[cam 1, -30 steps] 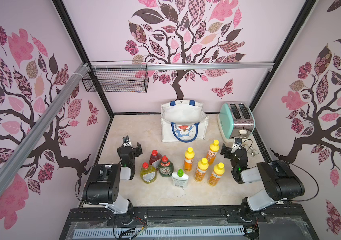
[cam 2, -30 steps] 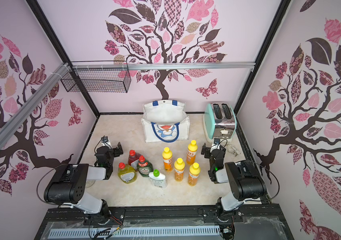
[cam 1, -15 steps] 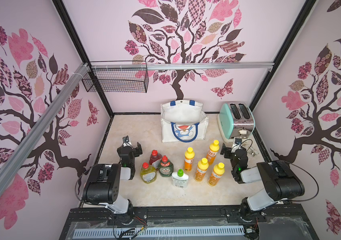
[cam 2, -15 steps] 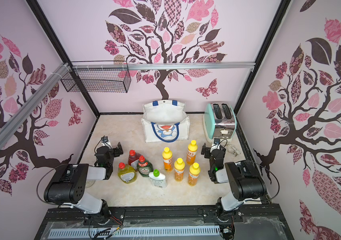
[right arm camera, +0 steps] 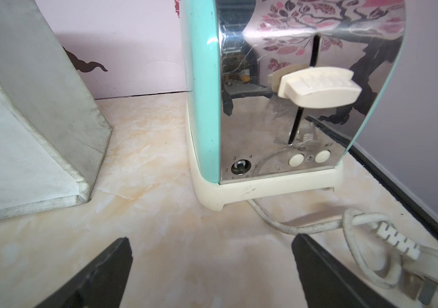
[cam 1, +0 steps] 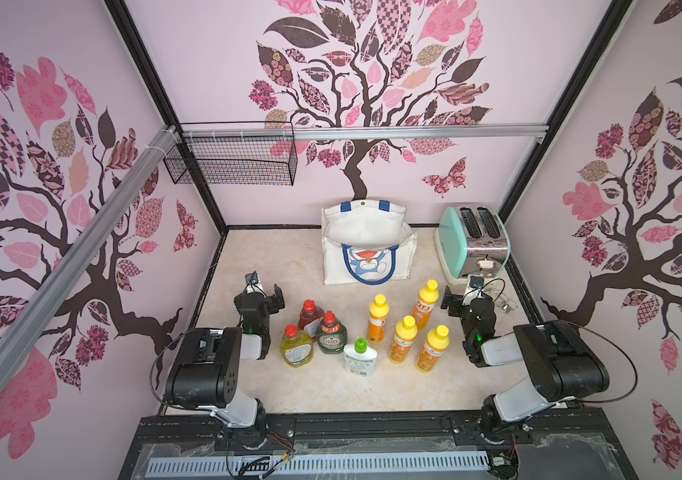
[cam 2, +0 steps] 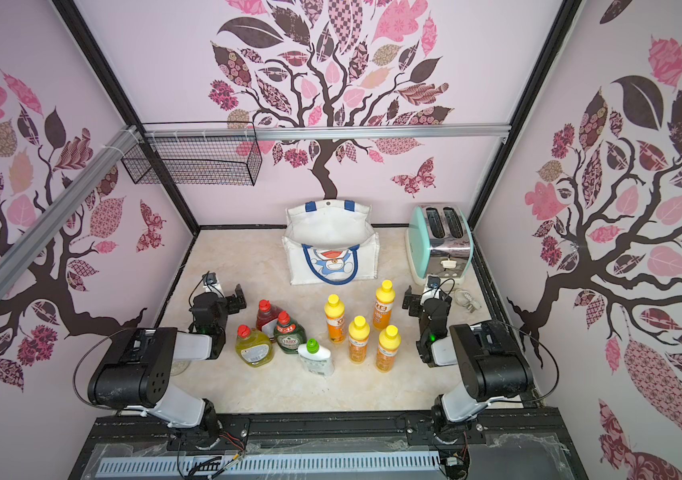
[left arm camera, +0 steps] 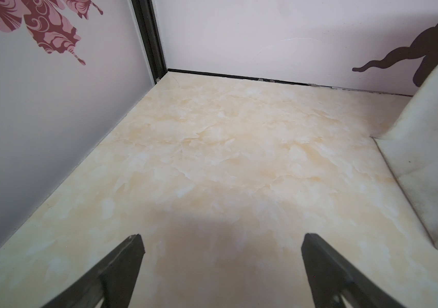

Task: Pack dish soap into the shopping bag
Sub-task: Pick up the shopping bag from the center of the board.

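The dish soap bottles stand grouped mid-table in both top views. Several tall orange ones with yellow caps (cam 1: 402,338) are on the right. On the left stand a yellow-green (cam 1: 296,351), a red (cam 1: 310,316) and a dark green (cam 1: 331,334) squat bottle, with a white green-capped one (cam 1: 360,357) in front. The shopping bag (cam 1: 366,245) (cam 2: 331,249) stands open behind them. My left gripper (cam 1: 266,298) (left arm camera: 221,240) is open and empty over bare table left of the bottles. Right of the bottles, my right gripper (cam 1: 459,300) (right arm camera: 211,241) is open and empty, facing the toaster.
A mint-and-steel toaster (cam 1: 474,243) (right arm camera: 279,106) stands at the back right, its white cord and plug (right arm camera: 359,229) lying close to my right gripper. A black wire basket (cam 1: 231,160) hangs on the back-left wall. The bag's side (left arm camera: 436,149) (right arm camera: 25,133) shows in both wrist views.
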